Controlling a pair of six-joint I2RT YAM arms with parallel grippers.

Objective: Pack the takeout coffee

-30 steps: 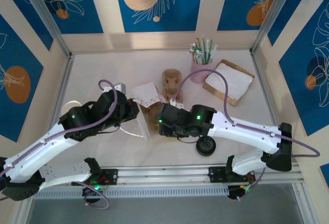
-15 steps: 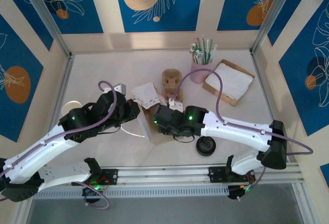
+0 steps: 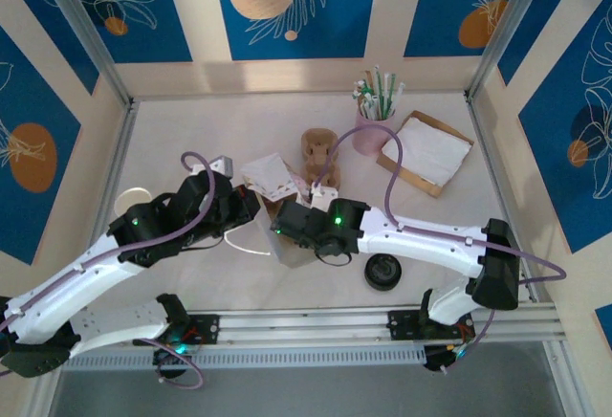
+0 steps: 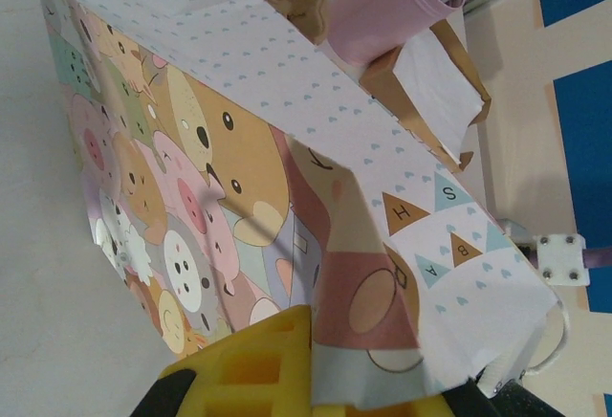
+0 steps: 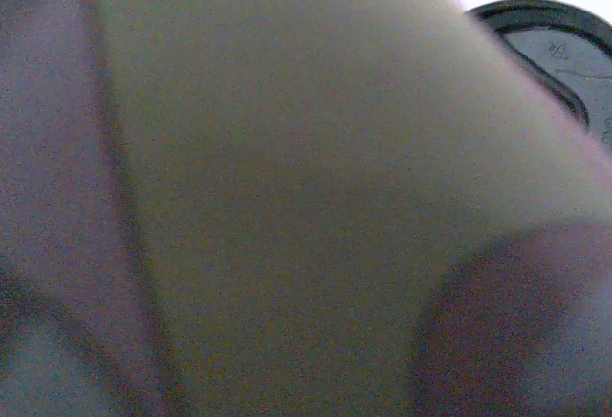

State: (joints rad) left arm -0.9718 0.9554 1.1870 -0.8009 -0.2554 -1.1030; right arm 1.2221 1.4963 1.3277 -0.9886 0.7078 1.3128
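The left fingers (image 4: 273,371) are clamping tight on the upper edge of a paper bag (image 4: 239,149) printed with cartoon bears, with the paper pinched between the yellow pads. The bag is stretching away from them across the table (image 3: 191,130). The right fingers (image 3: 285,230) are reaching to the bag from the right. The right wrist view is looking onto a blurred tan surface at close range, so it cannot be told how far apart they are standing or whether they are holding anything. The takeout coffee (image 3: 382,272) is standing upright on the table near the front edge, just beside the right forearm and to the right of the bag, with its black lid on. Behind the bag, a brown cardboard cup carrier, a pink cup (image 3: 371,135) of straws and a tray (image 3: 453,170) of white napkins are sitting toward the back right. A plain cream cup (image 3: 129,202) is standing at the far left.
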